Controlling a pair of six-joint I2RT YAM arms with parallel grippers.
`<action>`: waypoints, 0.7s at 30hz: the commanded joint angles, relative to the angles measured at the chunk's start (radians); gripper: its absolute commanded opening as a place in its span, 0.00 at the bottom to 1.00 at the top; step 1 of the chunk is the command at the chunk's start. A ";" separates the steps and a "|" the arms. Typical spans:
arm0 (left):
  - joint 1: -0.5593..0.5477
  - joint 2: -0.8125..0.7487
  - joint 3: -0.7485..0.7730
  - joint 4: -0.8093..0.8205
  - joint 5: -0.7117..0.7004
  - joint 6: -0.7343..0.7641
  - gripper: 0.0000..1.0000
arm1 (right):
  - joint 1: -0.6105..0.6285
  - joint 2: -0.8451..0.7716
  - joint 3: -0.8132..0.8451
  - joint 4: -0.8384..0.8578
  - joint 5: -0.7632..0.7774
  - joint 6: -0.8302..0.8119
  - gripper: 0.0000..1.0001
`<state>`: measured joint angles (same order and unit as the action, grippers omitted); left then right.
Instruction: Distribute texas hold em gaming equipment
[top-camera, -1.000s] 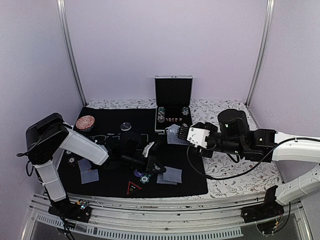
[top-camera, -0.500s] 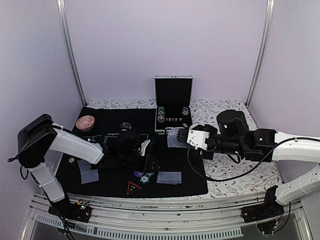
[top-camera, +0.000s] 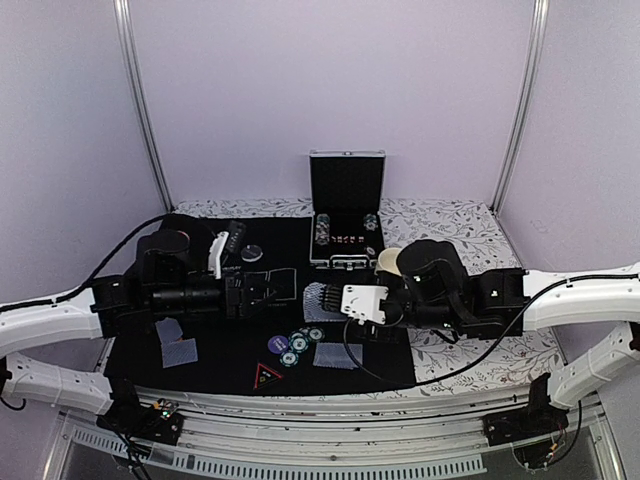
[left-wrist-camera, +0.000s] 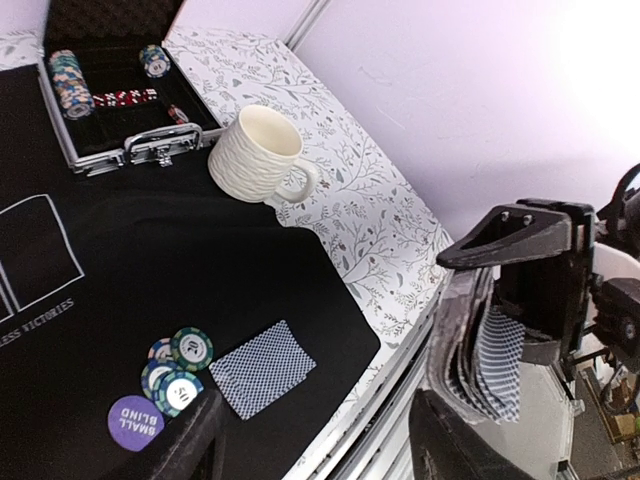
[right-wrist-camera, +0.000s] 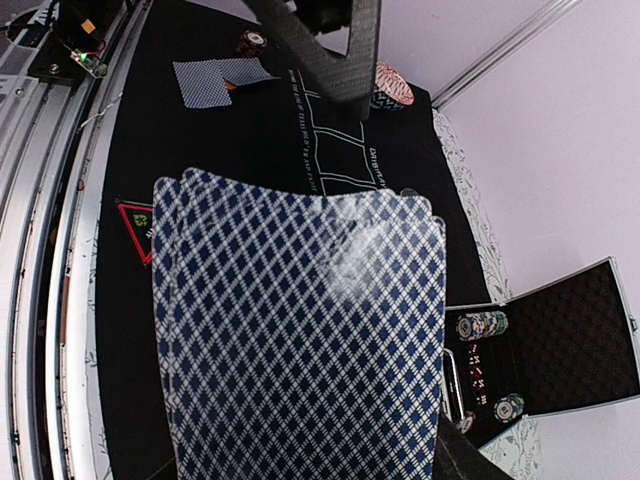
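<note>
My right gripper (top-camera: 322, 300) is shut on a fanned stack of blue-backed playing cards (right-wrist-camera: 300, 330) held over the middle of the black mat (top-camera: 220, 375). The stack fills the right wrist view and hides the fingers. Facing it from the left, my left gripper (top-camera: 280, 292) is open with nothing between its fingers (left-wrist-camera: 190, 440). Two overlapping cards (left-wrist-camera: 262, 368) lie face down at the mat's front right. Next to them sit green-and-white poker chips (left-wrist-camera: 175, 365) and a purple small-blind button (left-wrist-camera: 135, 418). More cards (top-camera: 178, 350) lie at the front left.
An open metal case (top-camera: 347, 215) with chips stands at the back of the mat. A cream mug (left-wrist-camera: 262, 150) sits on the flowered cloth beside it. A red triangle marker (top-camera: 265, 376) lies at the front edge and a round button (top-camera: 252, 253) further back.
My left gripper has opened and drawn back from the front-right cards toward the mat's middle. My right gripper has carried the card stack left and nearer, toward the left gripper.
</note>
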<state>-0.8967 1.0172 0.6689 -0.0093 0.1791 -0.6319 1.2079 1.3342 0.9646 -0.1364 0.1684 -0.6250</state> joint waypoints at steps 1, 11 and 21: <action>-0.011 -0.145 -0.021 -0.205 -0.086 0.032 0.65 | 0.034 0.039 0.036 0.083 0.033 0.072 0.52; -0.011 -0.251 0.012 -0.354 -0.109 0.069 0.67 | 0.042 0.102 -0.009 0.222 0.026 0.116 0.52; -0.012 -0.267 0.055 -0.333 -0.040 0.056 0.98 | 0.042 0.131 0.014 0.283 0.018 0.112 0.52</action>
<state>-0.8967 0.7433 0.6880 -0.3531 0.0925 -0.5724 1.2434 1.4605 0.9615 0.0731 0.1822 -0.5301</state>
